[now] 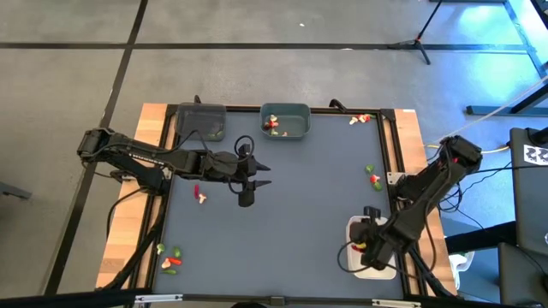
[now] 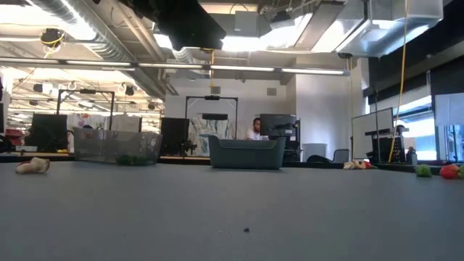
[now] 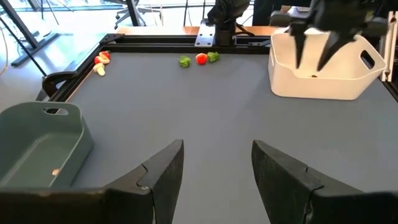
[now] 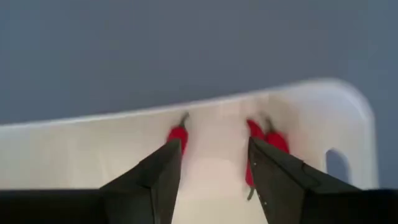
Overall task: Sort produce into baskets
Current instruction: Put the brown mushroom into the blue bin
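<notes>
Red chilies (image 4: 258, 146) lie crosswise in white tray (image 4: 93, 143), stems pointing different ways; right tool (image 4: 214, 180) spread, empty.

Grey-topped desk (image 1: 291, 214), black-framed. Far edge: dark grey bin (image 1: 201, 122) beside grey-teal bin (image 1: 285, 121). White tray (image 1: 360, 235) at near right corner. Small toy produce pieces lie scattered: far right corner (image 1: 360, 120), right edge (image 1: 373, 175), left of centre (image 1: 199, 193), near left corner (image 1: 170, 258).

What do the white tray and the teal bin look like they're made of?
White tray: likely molded plastic, smooth and slightly glossy, with rounded corners and a cut-out handle slot. Teal bin: also looks like plastic, matte, with thin even walls and a molded slot at the rim. Neither shows weave or grain, though the look alone can't confirm it.
</notes>
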